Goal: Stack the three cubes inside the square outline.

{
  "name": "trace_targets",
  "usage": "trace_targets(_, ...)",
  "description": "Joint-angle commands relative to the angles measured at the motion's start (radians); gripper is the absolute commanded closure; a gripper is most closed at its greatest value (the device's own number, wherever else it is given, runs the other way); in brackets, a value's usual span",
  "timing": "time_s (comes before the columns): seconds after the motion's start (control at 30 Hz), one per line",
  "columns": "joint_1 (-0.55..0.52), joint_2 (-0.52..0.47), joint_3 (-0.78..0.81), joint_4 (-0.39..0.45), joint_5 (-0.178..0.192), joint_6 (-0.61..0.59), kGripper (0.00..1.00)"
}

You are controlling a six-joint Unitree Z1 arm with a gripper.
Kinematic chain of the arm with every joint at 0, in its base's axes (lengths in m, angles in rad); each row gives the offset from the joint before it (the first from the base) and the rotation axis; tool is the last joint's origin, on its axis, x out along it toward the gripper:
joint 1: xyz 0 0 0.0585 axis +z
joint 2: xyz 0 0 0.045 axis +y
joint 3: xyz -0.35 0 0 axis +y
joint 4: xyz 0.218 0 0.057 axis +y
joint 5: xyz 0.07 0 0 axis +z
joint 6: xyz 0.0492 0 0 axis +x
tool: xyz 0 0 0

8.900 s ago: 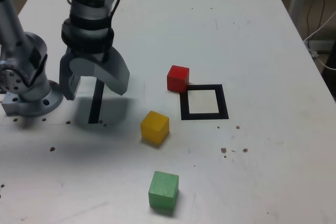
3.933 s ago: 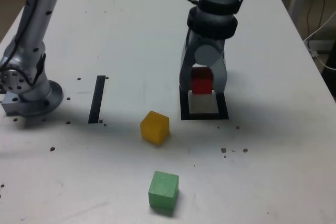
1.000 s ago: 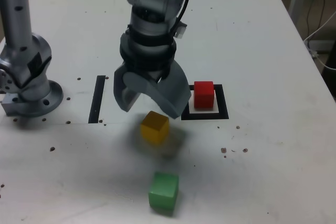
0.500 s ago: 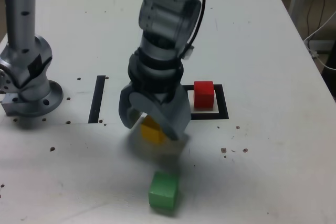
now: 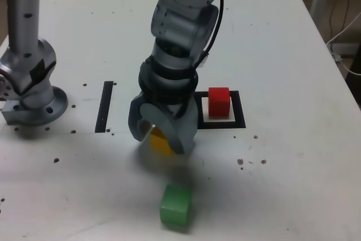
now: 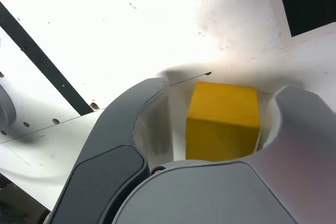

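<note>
Currently, the yellow cube (image 6: 223, 124) lies between the gripper's (image 6: 220, 124) jaws.

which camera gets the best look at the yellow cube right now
The wrist view: it shows the yellow cube large, between the gripper's jaws, with two faces visible. The exterior view shows only part of it, the rest hidden by the gripper.

A straight black tape strip (image 5: 104, 107) is lying on the pale desk (image 5: 271, 179) at the exterior view's left. Small dark chips (image 5: 241, 162) are dotting the surface, a thin line is crossing it, and white cables (image 5: 345, 29) are hanging beyond its edge at the exterior view's right.
</note>
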Motion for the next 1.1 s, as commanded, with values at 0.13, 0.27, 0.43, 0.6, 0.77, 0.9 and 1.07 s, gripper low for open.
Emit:
trace_targets(0.13, -0.002, 0.003, -0.004, 0.005, -0.001, -0.002, 0.78)
trace_targets(0.27, -0.002, -0.001, -0.011, 0.016, 0.0, -0.007, 0.78)
trace_targets(0.43, -0.002, -0.012, -0.038, 0.066, 0.005, -0.025, 0.78)
trace_targets(0.6, -0.001, -0.023, -0.11, 0.15, 0.013, -0.053, 0.78)
trace_targets(0.77, 0.03, -0.028, -0.225, 0.231, 0.007, -0.107, 0.78)
trace_targets(0.9, 0.09, -0.025, -0.292, 0.262, -0.013, -0.126, 0.77)
trace_targets(1.07, 0.174, -0.023, -0.354, 0.291, -0.01, -0.118, 0.77)
